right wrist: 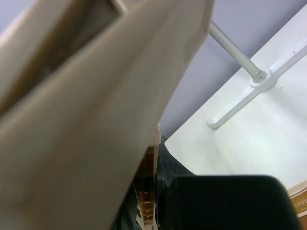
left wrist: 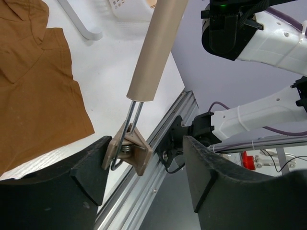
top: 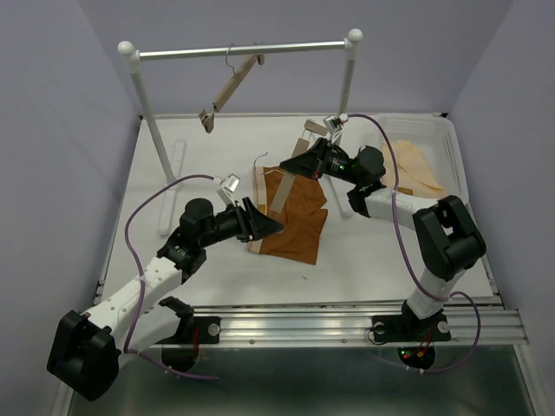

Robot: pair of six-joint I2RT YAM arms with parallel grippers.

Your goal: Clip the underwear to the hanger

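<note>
Your left gripper (top: pixel 270 224) sits lower centre of the top view, jaws spread wide. In the left wrist view the hanger's lower clip (left wrist: pixel 129 152) hangs between the two fingers. It rests against the left-of-frame finger (left wrist: pixel 84 167) and stands well clear of the other. Nothing is pinched.

- The clip's mouth shows no cloth in it. It is apart from the garment's edge.
- The underwear (top: pixel 299 225) lies flat on the white table (top: pixel 208 156) at frame centre, just right of the left gripper. It is rust-brown and somewhat rumpled. In the left wrist view it fills the left side of the frame.
- The hanger (top: pixel 284 184) slants over the underwear, low end toward the left gripper and high end up and right. Its light-wood bar is off the table.
- Your right gripper (top: pixel 310 158) is at the hanger's middle, pressed together on it. The right wrist view is about half filled with blurred tan wood, with one black finger along the bottom edge.

Farther back:
- A white basket (top: pixel 434 126) sits upper right, with pale cream garments (top: pixel 414 169) inside.
- A steel rail (top: pixel 243 52) on white posts runs across the top of the frame. A second hanger (top: pixel 232 88) hangs from it by its hook, tilted down to the left.
</note>
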